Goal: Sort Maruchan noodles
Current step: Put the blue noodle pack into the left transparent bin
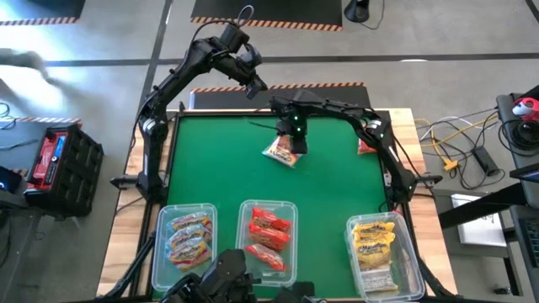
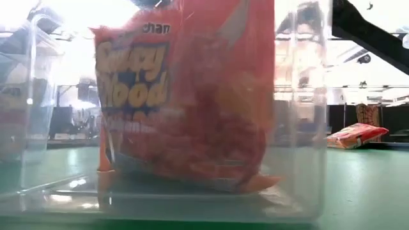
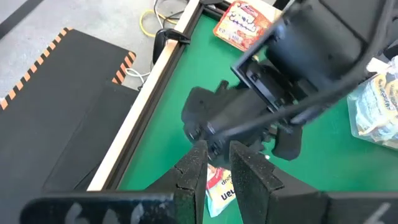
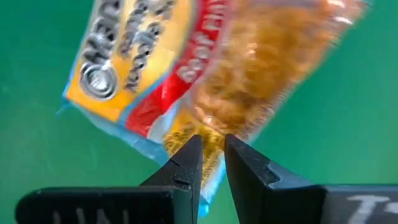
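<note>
A yellow Maruchan noodle packet (image 1: 282, 153) with a red band hangs over the middle of the green mat. My right gripper (image 1: 292, 139) is shut on it from above, and the right wrist view shows it close up (image 4: 205, 68). My left gripper (image 1: 253, 82) is shut on nothing, high over the table's far edge. In its wrist view its fingers (image 3: 214, 168) look down on the right arm. A red packet (image 1: 366, 145) lies flat on the mat at the far right (image 2: 354, 135). My right gripper pinches the yellow packet's crinkled edge (image 4: 208, 134) between its two fingers. The fingers point down from above. The packet hangs tilted below them; I cannot tell whether its lower end touches the mat.
Three clear bins stand along the near edge. The left one (image 1: 185, 242) holds orange-pink packets, the middle one (image 1: 268, 236) red packets (image 2: 185, 96), and the right one (image 1: 383, 252) yellow packets. The green mat between the bins and the held packet is bare.
</note>
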Available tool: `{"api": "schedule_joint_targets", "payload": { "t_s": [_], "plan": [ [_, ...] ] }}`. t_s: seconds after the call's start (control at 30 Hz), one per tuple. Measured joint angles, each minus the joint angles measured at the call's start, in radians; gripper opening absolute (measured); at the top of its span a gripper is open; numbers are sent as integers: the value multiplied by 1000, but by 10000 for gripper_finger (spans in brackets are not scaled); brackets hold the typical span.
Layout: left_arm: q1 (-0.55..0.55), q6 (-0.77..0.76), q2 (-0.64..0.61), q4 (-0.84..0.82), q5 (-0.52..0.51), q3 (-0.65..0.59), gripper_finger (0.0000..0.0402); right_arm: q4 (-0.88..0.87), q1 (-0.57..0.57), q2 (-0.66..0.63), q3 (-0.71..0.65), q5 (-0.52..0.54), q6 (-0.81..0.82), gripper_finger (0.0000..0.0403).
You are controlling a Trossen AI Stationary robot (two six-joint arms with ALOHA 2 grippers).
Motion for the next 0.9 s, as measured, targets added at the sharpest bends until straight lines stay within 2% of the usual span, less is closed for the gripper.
{"api": "schedule_joint_targets", "payload": {
  "t_s": [0.17, 0.5, 0.57, 0.67, 0.77, 0.9],
  "plan": [
    [2, 0, 0, -5, 0, 0, 52, 39, 29, 0, -6, 8, -126, 58],
    [9, -5, -13, -18, 1, 1, 52, 162, 78, -4, -47, 110, -154, 58],
    [12, -12, -21, -23, 2, 1, 52, 160, 82, -4, -53, 123, -84, 58],
    [15, -24, -33, -35, 1, 2, 52, 148, 82, -4, -56, 103, 107, 58],
    [14, -31, -52, -53, 1, 2, 52, 96, 67, -4, -66, -5, 341, 58],
    [14, -41, -81, -72, 1, 2, 52, 88, 51, -7, -120, -135, 565, 58]
  ]
}}
